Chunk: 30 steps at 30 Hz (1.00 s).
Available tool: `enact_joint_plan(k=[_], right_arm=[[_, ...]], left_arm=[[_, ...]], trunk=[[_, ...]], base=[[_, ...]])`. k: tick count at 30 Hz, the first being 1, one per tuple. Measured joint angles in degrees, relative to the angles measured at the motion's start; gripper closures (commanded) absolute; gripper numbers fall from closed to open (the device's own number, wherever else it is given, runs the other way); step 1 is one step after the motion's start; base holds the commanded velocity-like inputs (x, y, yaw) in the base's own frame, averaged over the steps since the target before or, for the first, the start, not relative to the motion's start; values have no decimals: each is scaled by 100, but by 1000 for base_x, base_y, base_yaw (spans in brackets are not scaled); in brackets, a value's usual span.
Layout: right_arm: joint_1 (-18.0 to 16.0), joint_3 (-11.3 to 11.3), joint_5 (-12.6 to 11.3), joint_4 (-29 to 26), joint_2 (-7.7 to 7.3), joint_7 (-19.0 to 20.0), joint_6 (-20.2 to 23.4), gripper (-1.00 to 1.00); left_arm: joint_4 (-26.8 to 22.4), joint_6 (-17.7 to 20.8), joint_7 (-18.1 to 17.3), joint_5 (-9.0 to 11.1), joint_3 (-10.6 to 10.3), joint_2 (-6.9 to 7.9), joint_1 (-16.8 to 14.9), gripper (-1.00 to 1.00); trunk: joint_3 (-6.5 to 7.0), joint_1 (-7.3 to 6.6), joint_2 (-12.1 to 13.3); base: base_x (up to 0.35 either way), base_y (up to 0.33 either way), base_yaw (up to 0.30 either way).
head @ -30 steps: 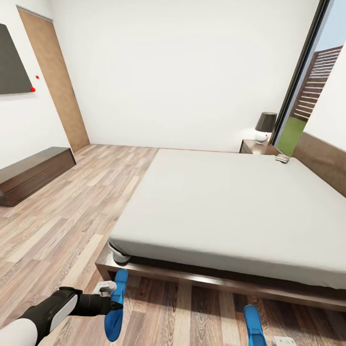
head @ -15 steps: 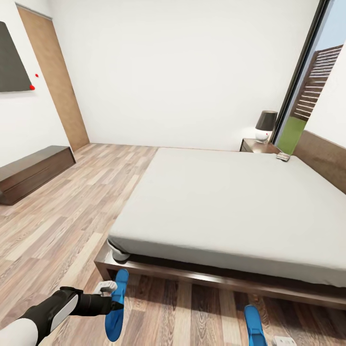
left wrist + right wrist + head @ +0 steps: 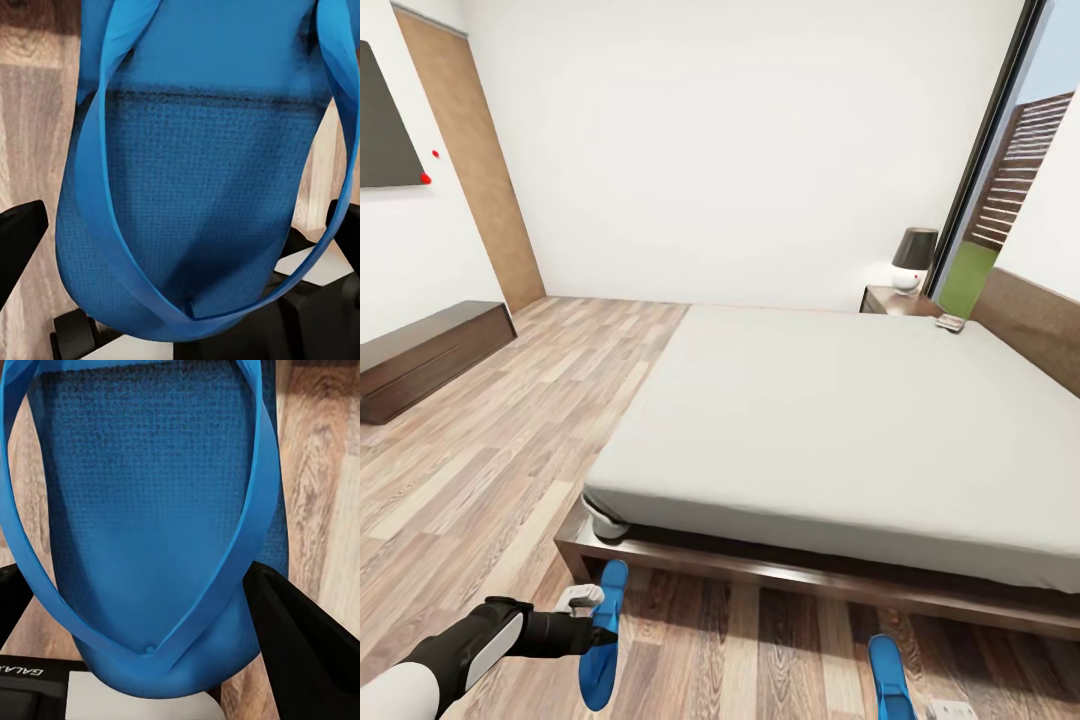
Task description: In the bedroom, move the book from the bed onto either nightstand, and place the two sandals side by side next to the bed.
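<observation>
I'm at the foot of the bed, both arms low over the plank floor. Left hand is clamped on the left sandal; in the left wrist view the blue sole sits between the black fingers, toe end at the palm. It hangs just off the bed's near left corner, heel pointing at the frame. Right hand is clamped on the right sandal, low by the bed's foot edge; in the right wrist view a black finger presses its sole. The two sandals are well apart. The book lies at the bed's far right corner, just beside the nightstand, which carries a lamp.
</observation>
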Motion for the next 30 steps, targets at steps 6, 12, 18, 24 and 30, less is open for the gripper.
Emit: enact_joint_plan(k=[6, 12, 18, 24, 30], right_arm=[[-1, 1, 2, -6, 0, 7, 0, 100], [-1, 1, 3, -4, 0, 7, 0, 100], [0, 0, 3, -6, 0, 7, 0, 100], [-1, 0, 2, -6, 0, 7, 0, 100], [3, 0, 1, -6, 0, 8, 0, 100]], left_arm=[[0, -1, 1, -4, -1, -7, 0, 100], [0, -2, 1, -6, -7, -11, -1, 100], [1, 0, 1, -13, -12, -11, -1, 100], [0, 488, 10, -20, -20, -3, 0, 100], [5, 611, 12, -158, -18, 5, -1, 100]], trunk=[[-18, 21, -39], [-125, 153, -279], [-233, 285, -520], [-269, 330, -602], [-269, 330, -602]], base=[[0, 0, 0], [0, 0, 0], [0, 0, 0], [0, 0, 0], [0, 0, 0]])
